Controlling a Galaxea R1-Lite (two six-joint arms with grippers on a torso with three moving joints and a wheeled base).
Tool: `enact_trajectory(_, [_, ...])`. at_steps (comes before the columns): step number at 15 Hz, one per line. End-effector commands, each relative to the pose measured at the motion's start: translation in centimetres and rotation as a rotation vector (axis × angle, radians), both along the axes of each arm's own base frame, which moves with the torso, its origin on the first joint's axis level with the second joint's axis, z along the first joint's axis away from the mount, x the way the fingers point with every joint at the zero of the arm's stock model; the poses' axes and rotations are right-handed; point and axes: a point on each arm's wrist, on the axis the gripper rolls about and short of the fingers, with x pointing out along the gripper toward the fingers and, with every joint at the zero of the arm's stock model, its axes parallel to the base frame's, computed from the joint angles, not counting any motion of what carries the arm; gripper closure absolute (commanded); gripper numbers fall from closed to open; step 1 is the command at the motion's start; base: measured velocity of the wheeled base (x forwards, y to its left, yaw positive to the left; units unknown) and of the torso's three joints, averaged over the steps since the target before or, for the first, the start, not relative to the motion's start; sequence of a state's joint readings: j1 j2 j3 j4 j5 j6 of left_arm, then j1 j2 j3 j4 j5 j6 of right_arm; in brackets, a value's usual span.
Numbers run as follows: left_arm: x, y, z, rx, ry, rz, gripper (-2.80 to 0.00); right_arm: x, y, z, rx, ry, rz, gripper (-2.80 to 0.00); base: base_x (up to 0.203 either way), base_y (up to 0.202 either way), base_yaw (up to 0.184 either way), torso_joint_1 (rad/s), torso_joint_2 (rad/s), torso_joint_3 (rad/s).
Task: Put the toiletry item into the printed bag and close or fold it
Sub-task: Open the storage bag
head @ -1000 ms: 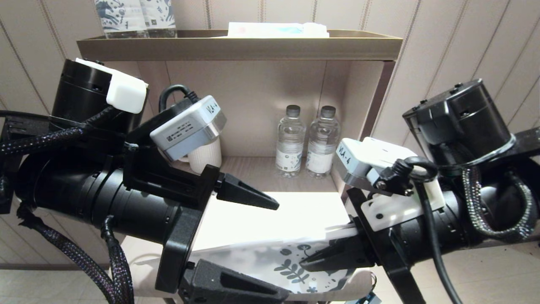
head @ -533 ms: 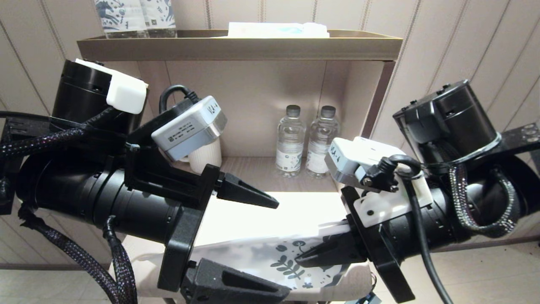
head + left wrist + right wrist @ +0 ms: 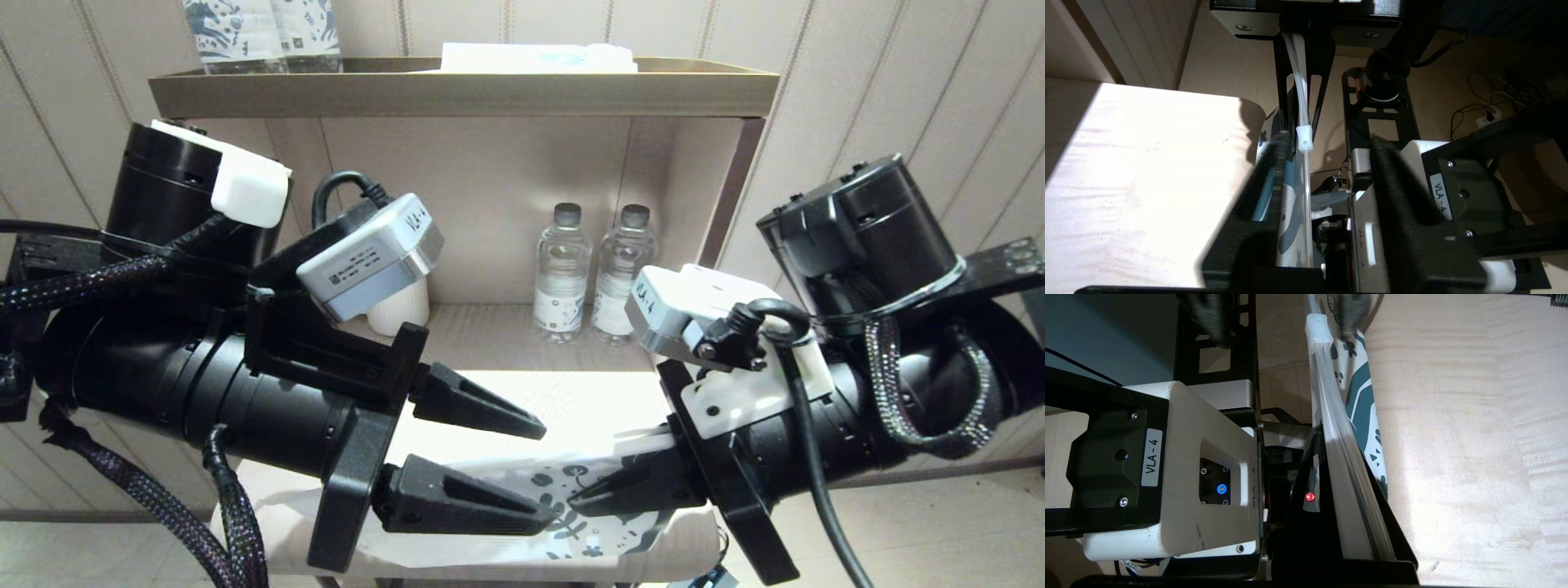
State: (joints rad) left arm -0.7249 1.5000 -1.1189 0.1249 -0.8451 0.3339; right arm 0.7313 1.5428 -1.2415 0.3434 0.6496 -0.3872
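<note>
Hiding the printed bag [image 3: 571, 523] (toothbrush unseen): both tools.

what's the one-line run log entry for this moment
right gripper: shut on white leaf-printed plastic bag zip edge | left gripper: closing around bag | bag: over pale wooden table edge

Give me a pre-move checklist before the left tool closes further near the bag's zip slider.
1. Right tool clamped on the printed bag's zip strip: ok.
2. Left tool shut on the bag: not ok, fingers apart.
3. Zip slider in line with the left tool: ok.
4. Toothbrush inside the bag: cannot tell.
5. Bag resting on the wooden surface: not ok, held up at the table's edge.
</note>
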Motion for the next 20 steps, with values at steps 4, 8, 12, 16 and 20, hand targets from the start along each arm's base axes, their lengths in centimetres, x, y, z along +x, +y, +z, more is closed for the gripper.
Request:
enact_trajectory(4, [0.0,-0.6,-0.6,0.014,0.014,-0.024,0.0,0.1,0.1,0.0,0.0,0.001,0.005,0.0,0.0,0.0,0.0,0.0,0.0,0.0])
enact_trajectory(8, [0.0,-0.8,-0.9,0.021,0.02,-0.026,0.0,0.0,-0.3,0.1,0.004,-0.003,-0.004,0.0,0.0,0.0,0.0,0.0,0.0,0.0])
enact_trajectory(12, [0.3,-1.0,-1.2,0.026,0.024,-0.023,0.0,-0.4,-2.1,0.7,0.017,-0.02,-0.047,0.0,0.0,0.0,0.0,0.0,0.0,0.0])
enact_trajectory(16, [0.8,-1.4,-1.7,0.042,0.012,0.01,0.0,-0.9,-3.1,0.5,0.014,-0.018,-0.069,0.0,0.0,0.0,0.0,0.0,0.0,0.0])
enact_trajectory(20, [1.0,-1.6,-2.0,0.048,0.016,0.013,0.0,-1.2,-3.5,0.5,0.015,-0.019,-0.074,0.0,0.0,0.0,0.0,0.0,0.0,0.0])
